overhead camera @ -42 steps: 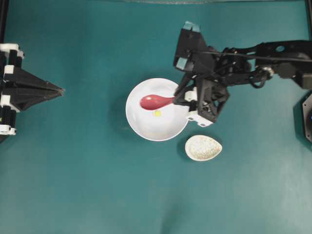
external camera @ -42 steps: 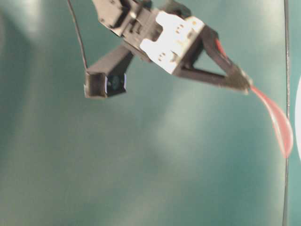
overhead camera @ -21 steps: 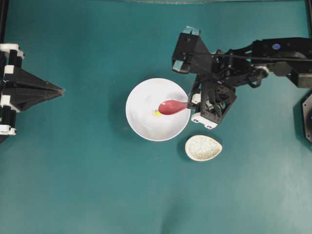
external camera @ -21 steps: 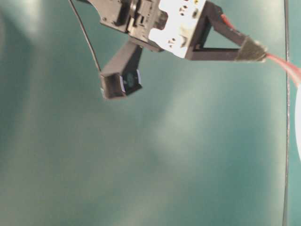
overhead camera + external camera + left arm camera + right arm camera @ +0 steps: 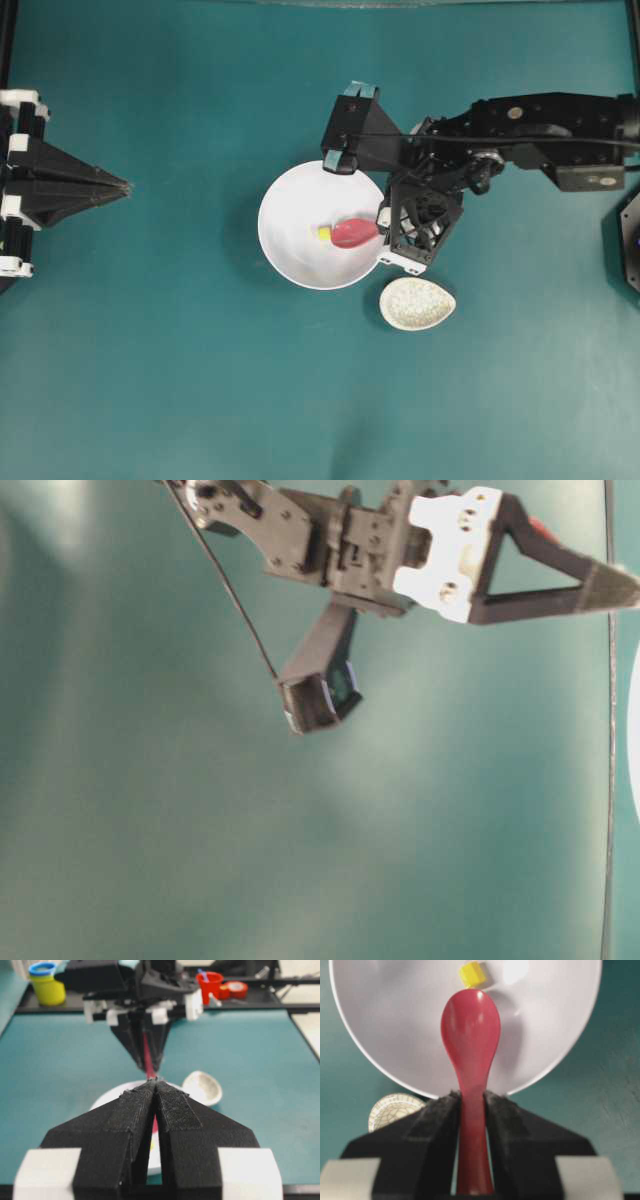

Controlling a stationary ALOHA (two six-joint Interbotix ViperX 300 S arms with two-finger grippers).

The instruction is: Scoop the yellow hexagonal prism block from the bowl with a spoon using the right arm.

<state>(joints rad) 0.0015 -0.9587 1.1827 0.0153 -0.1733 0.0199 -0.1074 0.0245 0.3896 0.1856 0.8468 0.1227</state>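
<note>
One second was all it took for the spoon to swing around. From overhead, the red spoon (image 5: 352, 233) had been out over the left half of the white bowl (image 5: 290, 262) with the yellow block sitting apart from it; by this moment the right gripper (image 5: 384, 226) had pulled it back and tipped it down, so the scoop's tip sat right against the yellow hexagonal block (image 5: 324, 233) near the bowl's middle. The speckled spoon rest (image 5: 417, 303) hadn't budged.

Table-level view was blurry and only caught the right arm's gripper body (image 5: 520, 560), leveled out and shifted right compared with before.

Left wrist view showed the left gripper (image 5: 155, 1091) pinched closed on nothing, idle.

Right wrist view was the clearest: pads clamped on the spoon handle (image 5: 471, 1150), block (image 5: 472, 974) just beyond the tip, not on the scoop yet. Looked lined up to slide under it, I'd guess.
</note>
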